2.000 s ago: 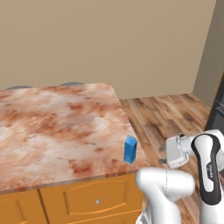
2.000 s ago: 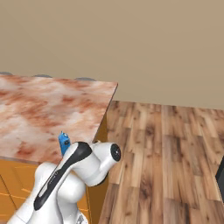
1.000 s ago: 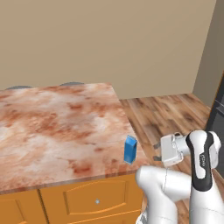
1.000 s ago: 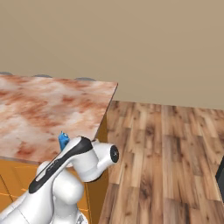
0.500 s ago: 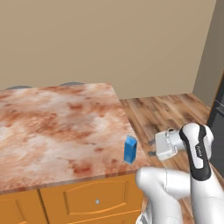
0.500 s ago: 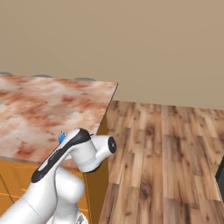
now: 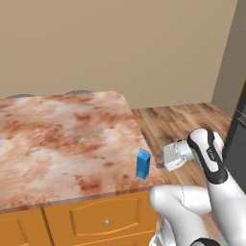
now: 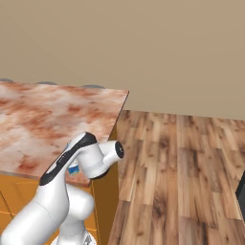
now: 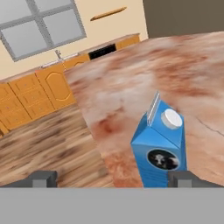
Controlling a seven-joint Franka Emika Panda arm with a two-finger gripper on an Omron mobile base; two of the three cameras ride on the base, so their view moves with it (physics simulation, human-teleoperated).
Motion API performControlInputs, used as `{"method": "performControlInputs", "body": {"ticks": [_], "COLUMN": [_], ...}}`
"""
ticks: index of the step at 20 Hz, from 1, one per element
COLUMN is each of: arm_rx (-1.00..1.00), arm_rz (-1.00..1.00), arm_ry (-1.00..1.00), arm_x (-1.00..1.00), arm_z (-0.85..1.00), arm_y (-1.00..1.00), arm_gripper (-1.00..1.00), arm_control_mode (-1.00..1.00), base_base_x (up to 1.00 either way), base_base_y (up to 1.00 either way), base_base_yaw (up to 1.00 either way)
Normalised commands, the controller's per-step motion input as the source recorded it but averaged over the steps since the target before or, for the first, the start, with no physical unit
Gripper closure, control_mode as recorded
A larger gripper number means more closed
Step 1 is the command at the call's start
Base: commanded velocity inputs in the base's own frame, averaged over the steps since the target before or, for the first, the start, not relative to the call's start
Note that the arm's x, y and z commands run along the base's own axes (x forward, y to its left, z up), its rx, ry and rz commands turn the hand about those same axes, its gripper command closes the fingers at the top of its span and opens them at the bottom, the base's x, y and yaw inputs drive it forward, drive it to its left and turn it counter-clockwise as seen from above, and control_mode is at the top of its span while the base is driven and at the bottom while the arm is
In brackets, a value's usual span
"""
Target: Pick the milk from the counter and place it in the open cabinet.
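Observation:
The milk point(image 7: 143, 164), a small blue carton with a gabled top, stands upright near the front right corner of the counter point(image 7: 62, 139). My gripper point(image 7: 158, 163) hovers just right of it at carton height, pointing at it, jaws open and holding nothing. In the hand view the milk point(image 9: 159, 148) is close and right of centre, with its white cap and dark round mark facing me. It stands nearer the right fingertip point(image 9: 183, 178) than the middle of the open gripper point(image 9: 113, 179). From the right base view a sliver of milk point(image 8: 73, 169) peeks past my arm. The open cabinet is out of view.
Brown plank floor point(image 8: 182, 158) spreads to the right of the counter's end. Orange drawer fronts point(image 7: 105, 221) sit below the slab. A dark appliance edge point(image 7: 239, 129) stands at the far right. Across the room are orange base cabinets point(image 9: 39, 92) and a window point(image 9: 41, 24).
My hand has swung left and forward from beside my body toward the milk, closing most of the gap. The carton has not moved. The jaws have stayed open.

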Motion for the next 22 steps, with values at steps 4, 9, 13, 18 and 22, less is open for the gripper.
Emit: {"method": "performControlInputs", "body": {"ticks": [4, 9, 13, 18, 22], "arm_rx": [0.02, 0.00, 0.00, 0.00, -0.04], "arm_rz": [-0.08, -0.10, -0.12, -0.12, -0.07], "arm_ry": [0.03, 0.00, 0.01, 0.04, 0.09], "arm_x": [0.05, 0.05, 0.02, 0.05, 0.08], "arm_z": [-0.38, -0.22, -0.24, -0.28, -0.17], "arm_y": [0.18, 0.17, 0.34, 0.49, 0.25], "arm_gripper": [-1.00, -1.00, -1.00, -1.00, -1.00], "arm_control_mode": [-1.00, -1.00, -1.00, -1.00, -1.00], "base_base_x": [0.00, 0.00, 0.00, 0.00, 0.00], "base_base_y": [0.00, 0.00, 0.00, 0.00, 0.00], "base_base_yaw": [0.00, 0.00, 0.00, 0.00, 0.00]}}
